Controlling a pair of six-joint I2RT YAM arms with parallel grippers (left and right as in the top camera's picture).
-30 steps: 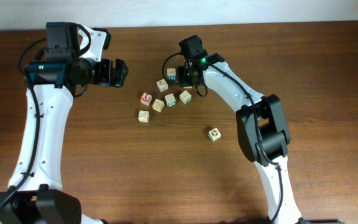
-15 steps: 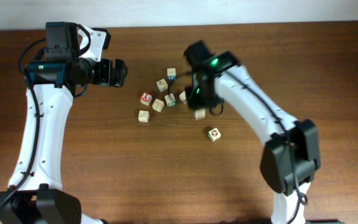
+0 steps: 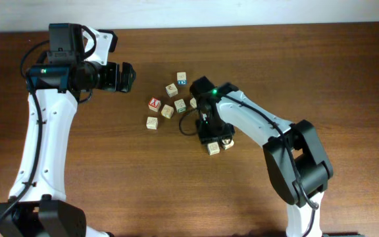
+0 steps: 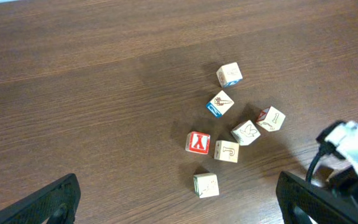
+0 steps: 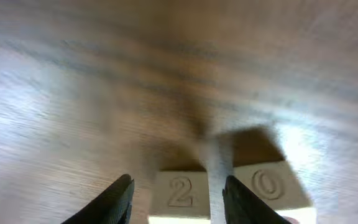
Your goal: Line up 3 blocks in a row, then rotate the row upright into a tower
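Two pale wooden blocks lie side by side on the table: a yellowish one (image 3: 213, 149) and one with a brown mark (image 3: 227, 142). My right gripper (image 3: 210, 138) hangs low over them. In the right wrist view the block embossed "2" (image 5: 180, 191) sits between the open fingers of the right gripper (image 5: 179, 200), with a gap at the left finger. The "0" block (image 5: 269, 185) lies just outside the right finger. My left gripper (image 3: 127, 77) stands wide open at the back left, holding nothing. Other blocks stay in a cluster (image 3: 180, 105).
The cluster holds a red-faced cube (image 3: 154, 104) (image 4: 197, 142), a blue-marked cube (image 3: 181, 77) (image 4: 229, 74) and several pale cubes, one (image 3: 152, 123) (image 4: 206, 185) nearest the front. The right arm's cable (image 3: 188, 128) loops beside the cluster. Bare wood lies around the left gripper (image 4: 179, 205).
The right gripper carried a block from the cluster toward the front, set it beside the lone brown-marked block, and its jaws have opened. The left arm has not moved.
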